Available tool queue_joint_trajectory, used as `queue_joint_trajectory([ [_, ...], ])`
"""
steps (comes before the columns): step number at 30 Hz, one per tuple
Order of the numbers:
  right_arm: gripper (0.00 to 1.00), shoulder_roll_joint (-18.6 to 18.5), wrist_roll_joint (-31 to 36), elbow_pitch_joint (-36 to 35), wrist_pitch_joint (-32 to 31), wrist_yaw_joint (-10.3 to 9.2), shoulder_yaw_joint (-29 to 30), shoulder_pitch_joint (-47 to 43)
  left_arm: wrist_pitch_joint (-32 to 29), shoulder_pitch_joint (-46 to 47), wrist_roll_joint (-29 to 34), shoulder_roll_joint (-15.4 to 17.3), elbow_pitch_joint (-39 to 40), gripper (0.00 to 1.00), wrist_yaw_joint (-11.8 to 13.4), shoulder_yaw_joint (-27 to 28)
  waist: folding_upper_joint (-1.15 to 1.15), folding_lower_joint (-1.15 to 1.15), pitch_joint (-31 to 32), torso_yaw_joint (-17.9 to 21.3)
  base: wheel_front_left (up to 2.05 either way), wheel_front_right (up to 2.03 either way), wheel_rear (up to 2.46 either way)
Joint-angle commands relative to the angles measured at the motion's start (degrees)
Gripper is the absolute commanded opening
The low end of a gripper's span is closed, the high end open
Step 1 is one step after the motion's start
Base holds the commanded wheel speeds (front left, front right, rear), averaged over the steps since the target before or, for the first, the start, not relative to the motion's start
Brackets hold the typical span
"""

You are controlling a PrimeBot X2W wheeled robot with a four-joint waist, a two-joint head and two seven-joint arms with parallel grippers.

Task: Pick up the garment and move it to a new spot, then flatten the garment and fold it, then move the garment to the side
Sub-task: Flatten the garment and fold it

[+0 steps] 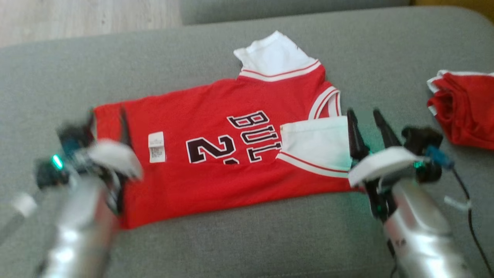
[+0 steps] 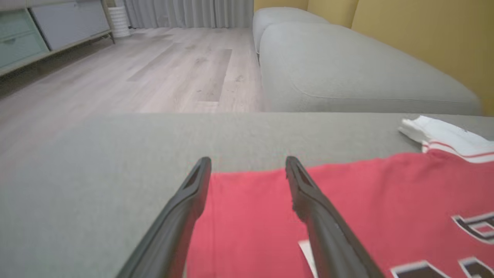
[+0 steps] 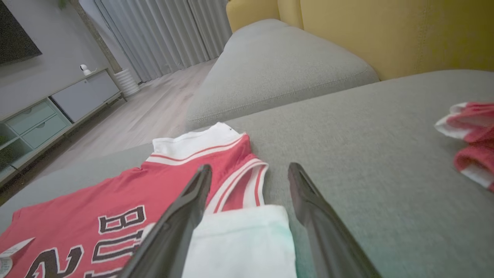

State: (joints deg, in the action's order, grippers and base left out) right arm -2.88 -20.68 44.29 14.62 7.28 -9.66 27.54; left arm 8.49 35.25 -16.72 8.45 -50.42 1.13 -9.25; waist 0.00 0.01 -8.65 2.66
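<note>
The garment is a red jersey with white sleeves and black lettering, lying flat on the grey sofa cushion with its near half folded over. My left gripper stands open above the hem end, blurred in the head view; in the left wrist view its fingers straddle the red hem corner. My right gripper is open at the collar end. Its fingers frame the folded white sleeve. Nothing is gripped by either hand.
A second red and white garment lies bunched on the cushion's right side. Another grey cushion and a yellow backrest stand beyond. Wood floor lies past the cushion's far edge, with a low cabinet.
</note>
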Motion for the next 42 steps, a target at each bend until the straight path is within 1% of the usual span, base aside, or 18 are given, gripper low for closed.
queue_joint_trajectory([
  [1, 1.0, 0.0, 0.18, -2.02, 0.38, 0.21, -1.66, 2.53, -0.91, 2.6, 0.03, 2.48, 0.08, 1.0, -0.21, 1.45, 0.0, -0.01, -1.84, 0.6, 0.0, 0.0, 0.0],
  [4, 1.0, 0.0, -0.37, -2.34, 0.38, 0.21, -2.94, 5.17, -3.9, 7.43, 1.14, 5.21, -3.44, 1.0, -1.14, 0.49, 0.0, -0.01, -4.31, 1.45, 0.0, 0.0, 0.0],
  [5, 1.0, 0.0, -0.68, -2.47, 0.38, 0.21, -3.42, 5.89, -4.49, 8.64, 1.28, 5.82, -4.38, 1.0, -1.89, 0.18, 0.0, -0.01, -5.1, 1.7, 0.0, 0.0, 0.0],
  [8, 1.0, -0.17, -1.43, -3.01, 0.38, 0.21, -4.65, 7.61, -6.02, 11.41, 1.49, 7.18, -7.07, 1.0, -2.88, -0.3, 0.0, -0.01, -7.48, 2.23, 0.0, 0.0, 0.0],
  [13, 1.0, -1.1, -2.68, -3.86, 0.38, 0.21, -6.29, 9.35, -6.21, 14.31, 1.52, 8.87, -10.56, 1.0, -2.83, -0.42, 0.0, -0.01, -10.25, 2.66, 0.0, 0.0, 0.0],
  [15, 1.0, -1.45, -3.07, -4.29, 0.38, 0.21, -6.68, 9.79, -5.6, 15.09, 1.32, 9.08, -11.75, 1.0, -2.67, -0.31, 0.0, -0.01, -10.88, 2.67, 0.0, 0.0, 0.0],
  [18, 1.0, -1.79, -3.55, -4.72, 0.38, 0.21, -7.18, 10.24, -4.23, 15.86, 1.17, 9.29, -13.43, 1.0, -1.63, -0.13, 0.0, -0.01, -11.22, 2.58, 0.0, 0.0, 0.0],
  [21, 1.0, -2.06, -3.98, -5.06, 0.38, 0.21, -7.74, 10.58, -3.74, 16.13, 1.25, 8.97, -15.0, 1.0, -1.51, -0.59, 0.0, -0.01, -11.29, 2.41, 0.0, 0.0, 0.0],
  [25, 1.0, -2.46, -4.43, -5.17, 0.38, 0.21, -8.17, 11.04, -3.25, 16.68, 1.11, 8.65, -16.82, 1.0, -0.72, -0.8, 0.0, -0.01, -11.33, 2.06, 0.0, 0.0, 0.0],
  [29, 1.0, -2.57, -4.71, -5.0, 0.38, 0.21, -8.51, 11.49, -3.12, 17.05, 1.15, 8.71, -18.07, 1.0, -0.55, -1.17, 0.0, -0.01, -11.49, 1.91, 0.0, 0.0, 0.0],
  [32, 1.0, -2.7, -4.96, -4.78, 0.38, 0.21, -9.15, 12.17, -3.15, 17.59, 0.8, 8.56, -18.94, 1.0, -1.34, -1.35, 0.0, -0.01, -11.94, 1.8, 0.0, 0.0, 0.0],
  [33, 1.0, -2.79, -5.03, -4.62, 0.38, 0.21, -9.45, 12.51, -3.12, 17.81, 0.58, 8.45, -19.15, 0.58, -1.64, -1.32, 0.0, -0.01, -12.13, 1.72, 0.0, 0.0, 0.0],
  [34, 1.0, -2.91, -5.17, -4.42, 0.38, 0.21, -9.64, 12.96, -3.09, 18.08, 0.43, 8.3, -19.34, 0.04, -1.77, -1.34, 0.0, -0.01, -12.41, 1.6, 0.0, 0.0, 0.0],
  [35, 1.0, -3.04, -5.31, -4.1, 0.38, 0.21, -9.94, 13.52, -3.05, 18.32, 0.44, 8.18, -19.51, 0.0, -1.84, -1.5, 0.0, -0.01, -12.62, 1.49, 0.0, 0.0, 0.0],
  [39, 1.0, -4.21, -6.25, -1.36, -0.05, 0.21, -11.54, 17.44, -2.05, 19.56, 0.62, 7.27, -19.55, 0.0, -2.48, -2.35, 0.0, -0.01, -13.96, 0.33, 0.0, 0.0, 0.0],
  [42, 1.0, -5.79, -7.45, 1.91, -2.38, 0.21, -11.82, 22.32, -0.48, 21.01, 0.94, 6.04, -18.86, 0.0, -3.19, -3.25, 0.0, -0.01, -15.45, -1.42, 0.0, 0.0, 0.0],
])
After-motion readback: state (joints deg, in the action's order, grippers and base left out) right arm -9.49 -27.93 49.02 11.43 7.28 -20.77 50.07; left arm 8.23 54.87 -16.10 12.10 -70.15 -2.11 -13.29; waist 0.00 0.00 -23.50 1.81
